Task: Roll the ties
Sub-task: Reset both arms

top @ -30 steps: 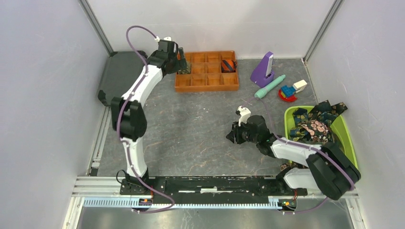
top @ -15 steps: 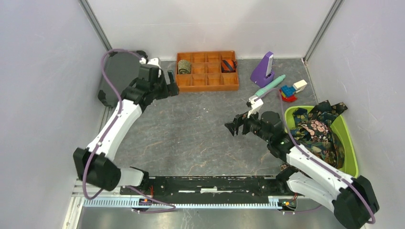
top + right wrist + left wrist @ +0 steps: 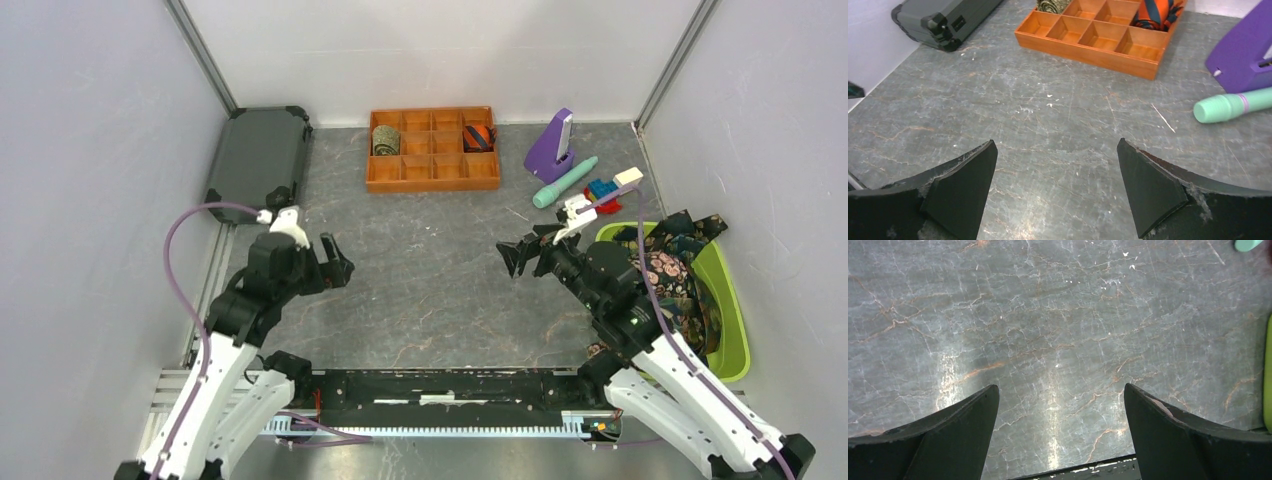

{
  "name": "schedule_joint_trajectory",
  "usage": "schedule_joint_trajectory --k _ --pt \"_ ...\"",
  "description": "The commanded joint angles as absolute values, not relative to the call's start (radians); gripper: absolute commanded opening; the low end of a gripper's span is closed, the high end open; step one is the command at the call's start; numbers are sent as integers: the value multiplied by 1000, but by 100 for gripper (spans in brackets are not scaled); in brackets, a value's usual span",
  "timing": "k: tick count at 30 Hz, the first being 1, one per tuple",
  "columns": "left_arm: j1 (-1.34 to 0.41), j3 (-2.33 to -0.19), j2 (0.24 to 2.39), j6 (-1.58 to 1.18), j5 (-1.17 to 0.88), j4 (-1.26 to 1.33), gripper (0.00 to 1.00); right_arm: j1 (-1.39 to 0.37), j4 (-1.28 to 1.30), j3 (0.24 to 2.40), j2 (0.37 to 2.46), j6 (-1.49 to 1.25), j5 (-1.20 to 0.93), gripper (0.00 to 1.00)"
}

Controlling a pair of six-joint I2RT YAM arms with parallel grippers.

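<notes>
Both stand spread wide and empty over the grey worktop (image 3: 430, 290): the left end effector (image 3: 335, 266) and the right end effector (image 3: 518, 256). The loose patterned fabric ties (image 3: 660, 272) lie heaped in the lime-green plastic bin (image 3: 735, 325), just behind the right one, which faces away from them. They are crumpled, with no clear long axis. The right arm is far nearer. An olive rolled tie (image 3: 385, 140) and an orange-navy striped rolled tie (image 3: 479, 137) sit in the orange compartment tray (image 3: 432, 184).

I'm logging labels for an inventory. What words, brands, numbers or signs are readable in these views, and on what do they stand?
No readable text in any view.
The dark case, orange tray, purple stand, teal stick and green bin show no lettering.
The ties in the bin carry printed patterns, not words.
</notes>
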State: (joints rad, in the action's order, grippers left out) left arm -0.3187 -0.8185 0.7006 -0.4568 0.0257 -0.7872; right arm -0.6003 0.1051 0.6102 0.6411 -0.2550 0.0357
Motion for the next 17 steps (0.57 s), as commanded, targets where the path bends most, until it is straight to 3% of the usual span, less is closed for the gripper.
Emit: schedule_joint_trajectory --k 1,17 --pt "-322 -748 565 -503 25 -750 100 -601 177 640 576 -238 117 98" --pt "-331 -718 520 -510 44 -744 100 -601 226 637 551 -266 161 98"
